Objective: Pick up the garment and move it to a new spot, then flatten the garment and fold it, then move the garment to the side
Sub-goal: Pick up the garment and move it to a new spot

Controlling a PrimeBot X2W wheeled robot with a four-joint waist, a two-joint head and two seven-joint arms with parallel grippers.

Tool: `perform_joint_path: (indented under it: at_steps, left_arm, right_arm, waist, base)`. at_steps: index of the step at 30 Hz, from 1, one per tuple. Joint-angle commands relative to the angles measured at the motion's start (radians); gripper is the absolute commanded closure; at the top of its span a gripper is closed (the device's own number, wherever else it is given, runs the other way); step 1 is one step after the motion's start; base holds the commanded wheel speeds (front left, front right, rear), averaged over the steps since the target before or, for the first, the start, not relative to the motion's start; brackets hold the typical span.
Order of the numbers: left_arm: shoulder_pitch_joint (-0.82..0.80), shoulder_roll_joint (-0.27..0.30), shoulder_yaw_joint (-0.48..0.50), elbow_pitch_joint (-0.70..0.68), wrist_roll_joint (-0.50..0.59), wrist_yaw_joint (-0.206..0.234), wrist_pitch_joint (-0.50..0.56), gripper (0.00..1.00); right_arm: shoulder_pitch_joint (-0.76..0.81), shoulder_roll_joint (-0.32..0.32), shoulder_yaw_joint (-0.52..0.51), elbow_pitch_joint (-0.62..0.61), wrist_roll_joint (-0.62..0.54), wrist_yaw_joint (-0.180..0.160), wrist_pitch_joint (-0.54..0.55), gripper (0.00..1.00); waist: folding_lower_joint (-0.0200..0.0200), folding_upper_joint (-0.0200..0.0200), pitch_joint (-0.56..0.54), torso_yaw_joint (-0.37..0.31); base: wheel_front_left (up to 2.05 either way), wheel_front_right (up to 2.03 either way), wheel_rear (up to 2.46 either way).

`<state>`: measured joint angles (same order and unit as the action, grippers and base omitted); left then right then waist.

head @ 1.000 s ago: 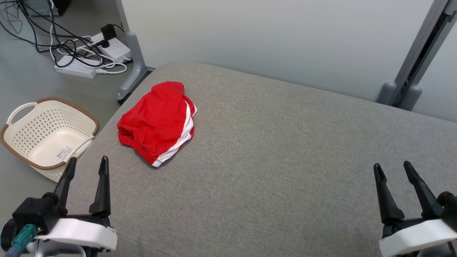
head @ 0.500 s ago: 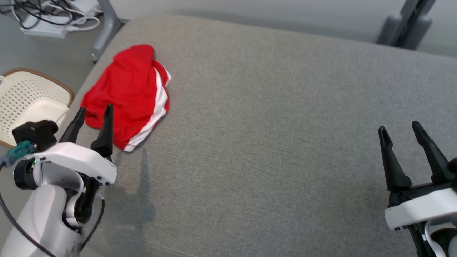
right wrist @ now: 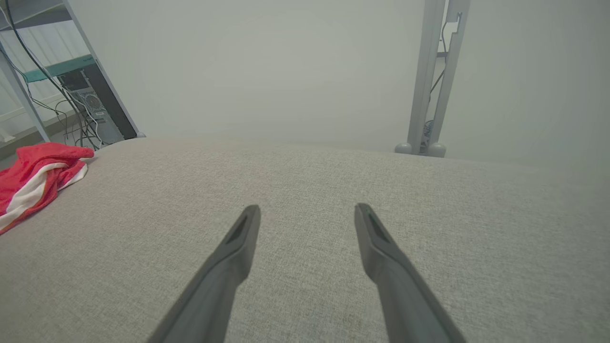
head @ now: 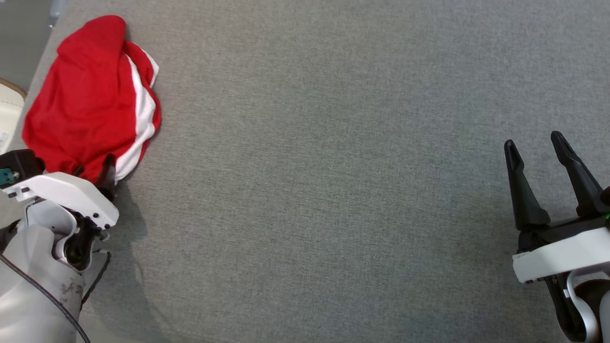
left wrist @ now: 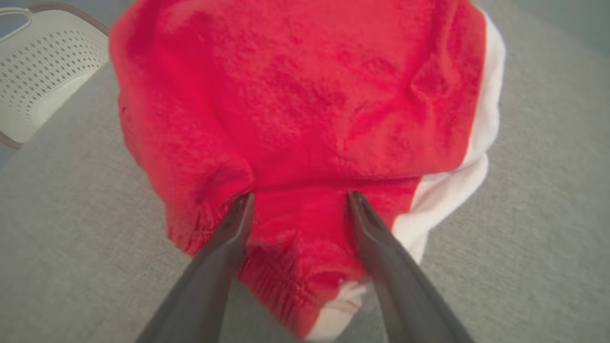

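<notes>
1. Item position. The garment point(head: 86, 95), red with a white side stripe, is lying bunched in several layers at the far-left corner of the grey fabric-covered tabletop point(head: 333, 190). One side is sitting right along the left edge. A cream perforated basket point(left wrist: 43, 71) is standing on the floor just past that edge.

2. Left claw. The left claw point(left wrist: 300, 195) is standing fully open over the near end of the garment and is gripping nothing. In the left wrist view the two fingertips are straddling a raised fold and appear to be touching the cloth.

3. Right claw. The right claw point(head: 533, 139) is hovering fully open and empty by the right edge, well apart from the garment.

4. Current step (judged). The pick-up is being prepared; the left jaws are just starting to close.

5. Hazards.
- Shallow bite: if the fingers are catching only the top layer, the rest is likely to unroll and drag during the lift.
- Thin fold: a small pinch of soft knit is prone to slipping out under the garment's own weight.
- Deep press: tips driven too low are at risk of snagging the tabletop cover along with the cloth.
- Edge loss: because the garment is lying on the left edge, any sideways push risks tipping it off toward the basket.
</notes>
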<state>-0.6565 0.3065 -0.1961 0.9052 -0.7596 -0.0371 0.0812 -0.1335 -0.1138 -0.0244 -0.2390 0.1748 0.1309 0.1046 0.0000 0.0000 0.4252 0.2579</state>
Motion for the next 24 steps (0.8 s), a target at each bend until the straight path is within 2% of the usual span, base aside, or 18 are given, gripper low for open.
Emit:
perform_joint_path:
  at_steps: [1, 2, 3, 4, 11, 15, 19, 24]
  left_arm:
    - [-0.018, -0.007, 0.003, 0.039, -0.015, -0.012, -0.001, 0.0]
    - [-0.027, -0.008, 0.003, 0.064, -0.015, -0.018, -0.006, 0.1]
    - [-0.037, -0.008, 0.004, 0.083, -0.015, -0.023, -0.019, 0.61]
    - [-0.044, -0.006, 0.007, 0.099, -0.015, -0.028, -0.04, 1.0]
    - [-0.071, 0.026, 0.01, 0.135, 0.012, -0.055, -0.23, 1.0]
    - [-0.062, 0.056, 0.014, 0.093, 0.037, -0.056, -0.315, 1.0]
    - [-0.024, 0.081, 0.026, -0.007, 0.073, -0.029, -0.34, 1.0]
    - [0.073, 0.093, 0.044, -0.24, 0.131, 0.041, -0.345, 1.0]
  right_arm:
    - [-0.012, -0.005, -0.001, 0.006, -0.003, 0.0, -0.008, 0.0]
    - [-0.016, -0.005, 0.0, 0.008, -0.002, 0.0, -0.009, 0.0]
    - [-0.018, -0.003, 0.0, 0.011, -0.002, 0.0, -0.011, 0.0]
    - [-0.02, -0.002, 0.0, 0.013, -0.001, 0.0, -0.015, 0.0]
    - [-0.02, 0.009, 0.002, 0.042, 0.01, 0.0, -0.041, 0.0]
    - [0.002, 0.018, -0.006, 0.059, 0.017, 0.0, -0.058, 0.0]
    - [0.03, 0.029, -0.015, 0.069, 0.023, 0.0, -0.068, 0.0]
    - [0.068, 0.04, -0.023, 0.077, 0.03, 0.0, -0.077, 0.0]
  waist:
    - [0.0, 0.0, 0.014, -0.012]
    - [0.0, 0.0, 0.015, -0.014]
    - [0.0, 0.0, 0.016, -0.015]
    - [0.0, 0.0, 0.015, -0.017]
    - [0.0, 0.0, -0.039, -0.04]
    - [0.0, 0.0, -0.096, -0.052]
    - [0.0, 0.0, -0.155, -0.059]
    - [0.0, 0.0, -0.227, -0.072]
  base:
    - [0.0, 0.0, 0.0]
    - [0.0, 0.0, 0.0]
    - [0.0, 0.0, 0.0]
    - [0.0, 0.0, 0.0]
    - [0.0, 0.0, 0.0]
    - [0.0, 0.0, 0.0]
    - [0.0, 0.0, 0.0]
    - [0.0, 0.0, 0.0]
